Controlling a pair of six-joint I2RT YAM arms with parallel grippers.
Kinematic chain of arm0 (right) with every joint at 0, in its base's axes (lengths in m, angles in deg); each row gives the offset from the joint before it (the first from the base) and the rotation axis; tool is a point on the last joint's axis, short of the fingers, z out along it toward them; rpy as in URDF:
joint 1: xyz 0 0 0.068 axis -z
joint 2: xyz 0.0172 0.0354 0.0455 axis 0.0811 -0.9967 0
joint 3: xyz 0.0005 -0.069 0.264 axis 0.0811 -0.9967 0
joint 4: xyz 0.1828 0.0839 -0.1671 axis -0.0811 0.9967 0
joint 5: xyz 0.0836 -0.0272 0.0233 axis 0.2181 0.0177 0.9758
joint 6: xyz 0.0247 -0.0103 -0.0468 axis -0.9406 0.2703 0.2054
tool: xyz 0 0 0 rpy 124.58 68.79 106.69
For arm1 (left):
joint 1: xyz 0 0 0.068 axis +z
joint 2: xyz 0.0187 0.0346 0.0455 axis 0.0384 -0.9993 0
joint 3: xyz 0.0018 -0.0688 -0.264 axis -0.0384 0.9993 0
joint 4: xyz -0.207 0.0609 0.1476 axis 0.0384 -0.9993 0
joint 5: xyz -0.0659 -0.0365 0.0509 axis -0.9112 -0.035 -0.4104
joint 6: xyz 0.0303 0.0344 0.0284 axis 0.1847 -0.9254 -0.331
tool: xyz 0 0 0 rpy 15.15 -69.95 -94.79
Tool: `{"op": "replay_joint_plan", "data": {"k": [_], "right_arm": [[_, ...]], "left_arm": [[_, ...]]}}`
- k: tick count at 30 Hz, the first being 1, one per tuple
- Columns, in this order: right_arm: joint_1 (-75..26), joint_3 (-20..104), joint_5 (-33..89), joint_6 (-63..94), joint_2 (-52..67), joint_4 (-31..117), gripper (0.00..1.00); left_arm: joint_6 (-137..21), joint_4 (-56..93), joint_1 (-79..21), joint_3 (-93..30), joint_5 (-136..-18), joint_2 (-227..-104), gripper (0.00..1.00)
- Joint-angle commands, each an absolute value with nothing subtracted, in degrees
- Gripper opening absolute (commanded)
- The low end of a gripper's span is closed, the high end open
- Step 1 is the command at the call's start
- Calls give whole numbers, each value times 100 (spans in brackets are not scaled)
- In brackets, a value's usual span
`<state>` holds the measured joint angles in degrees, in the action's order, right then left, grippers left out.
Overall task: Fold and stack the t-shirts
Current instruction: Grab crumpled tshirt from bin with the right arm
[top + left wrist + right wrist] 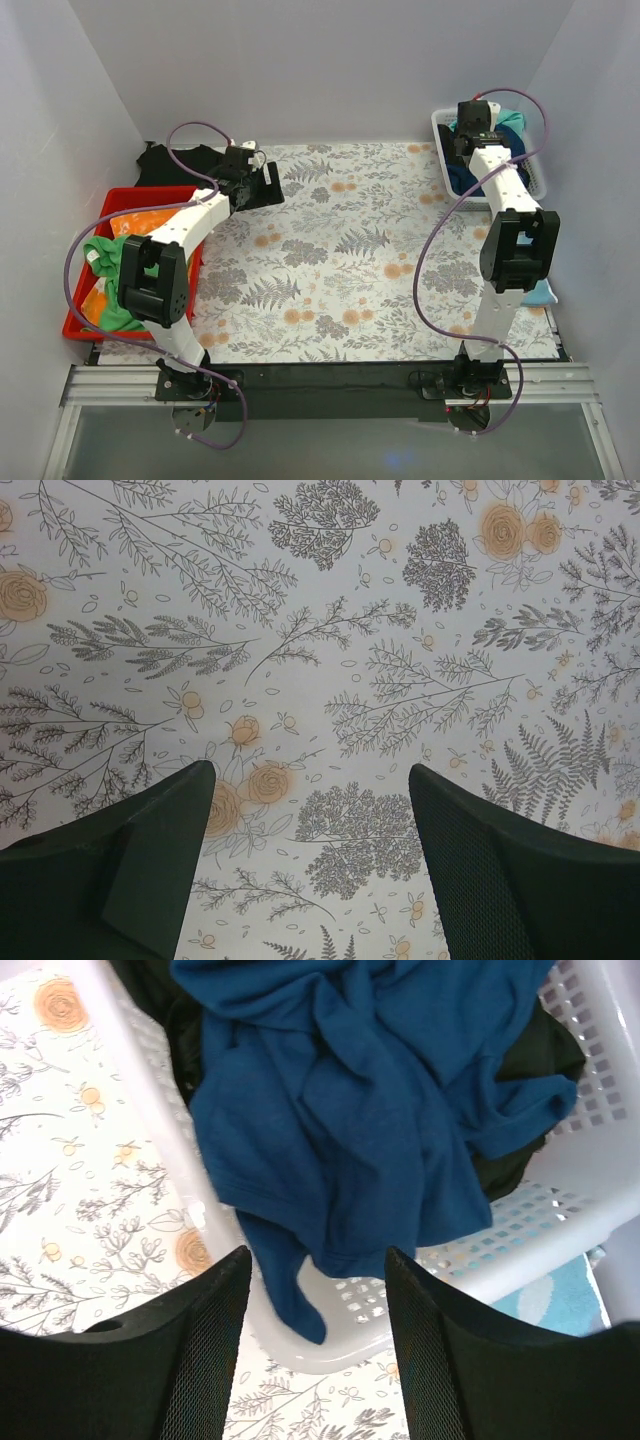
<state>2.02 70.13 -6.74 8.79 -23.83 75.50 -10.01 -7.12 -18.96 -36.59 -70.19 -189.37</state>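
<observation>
The overhead view looks steeply down on the whole floral-printed tablecloth (340, 260), which both close, downward-facing wrist views partly share.

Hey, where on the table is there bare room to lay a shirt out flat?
The middle of the floral tablecloth is bare, from the red plastic tray on the left to the white perforated basket far right. Crowded: the far-left corner with the crumpled black t-shirt, and the basket, where the blue t-shirt lies.
</observation>
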Motion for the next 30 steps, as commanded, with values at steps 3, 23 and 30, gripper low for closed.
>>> {"op": "replay_joint_plan", "data": {"k": [3,23,30], "right_arm": [[-80,7208,-1045,625,-2606,7336,63],[17,7955,-1846,300,-3828,7354,61],[87,7867,-1669,159,-3820,7547,1]], "left_arm": [[-1034,-604,-1925,-3490,-6995,-18361,78],[-1149,-762,-1925,-3350,-7047,-18211,78],[-1131,-771,-1925,-3463,-7065,-18308,78]]}}
